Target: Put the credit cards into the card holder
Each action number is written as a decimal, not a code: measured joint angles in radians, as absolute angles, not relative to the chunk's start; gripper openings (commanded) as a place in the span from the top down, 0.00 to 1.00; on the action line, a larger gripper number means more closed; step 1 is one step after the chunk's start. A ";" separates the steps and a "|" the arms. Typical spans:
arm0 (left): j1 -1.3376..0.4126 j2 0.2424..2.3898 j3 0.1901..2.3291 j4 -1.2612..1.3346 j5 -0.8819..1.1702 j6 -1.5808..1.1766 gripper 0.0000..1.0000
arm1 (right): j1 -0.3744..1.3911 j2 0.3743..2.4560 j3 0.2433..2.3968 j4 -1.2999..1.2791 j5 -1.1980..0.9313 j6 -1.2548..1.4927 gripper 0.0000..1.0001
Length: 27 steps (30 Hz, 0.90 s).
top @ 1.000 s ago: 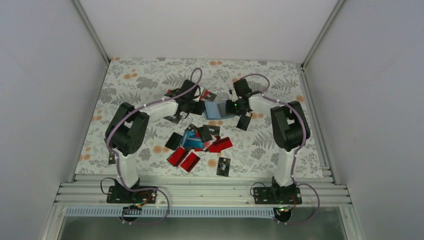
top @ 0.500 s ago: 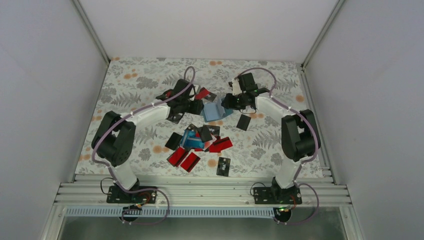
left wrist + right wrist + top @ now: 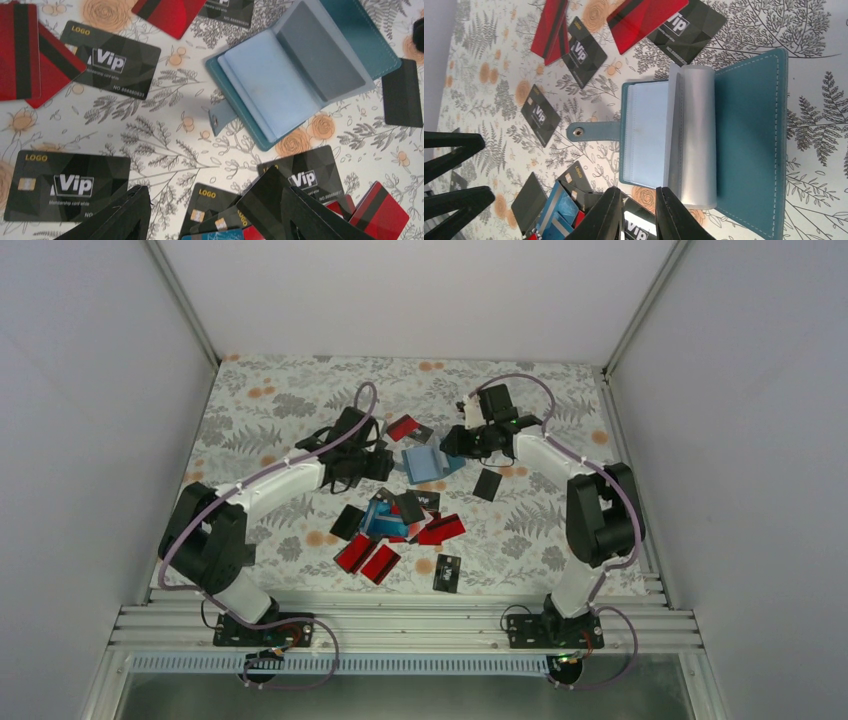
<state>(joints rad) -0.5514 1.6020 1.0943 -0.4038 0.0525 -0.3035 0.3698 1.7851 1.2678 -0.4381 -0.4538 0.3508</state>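
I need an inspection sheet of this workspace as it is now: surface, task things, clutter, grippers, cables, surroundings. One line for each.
Surface: floral cloth lies flat over the table.
Card holder: lies open with its clear sleeves up; a dark card seen in one of them.
Credit cards: red, black and blue; one pile on the arms' side of the holder, others scattered round it.
Clutter: nothing seen.
Left gripper: open wide, empty, above the cards.
Right gripper: open by a narrow gap, empty, at the holder's edge.
Cables: run along both arms and loop above the wrists.
Surroundings: white walls; metal rail at the near edge.
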 measured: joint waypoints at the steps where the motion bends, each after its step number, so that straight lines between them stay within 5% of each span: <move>1: -0.552 1.597 1.091 -0.412 0.052 -0.303 0.34 | 0.370 1.781 1.267 -0.439 -0.455 0.351 0.80; 27: -0.587 1.604 0.983 -0.408 0.171 -0.321 0.34 | 0.528 1.722 1.230 -0.418 -0.472 0.348 0.67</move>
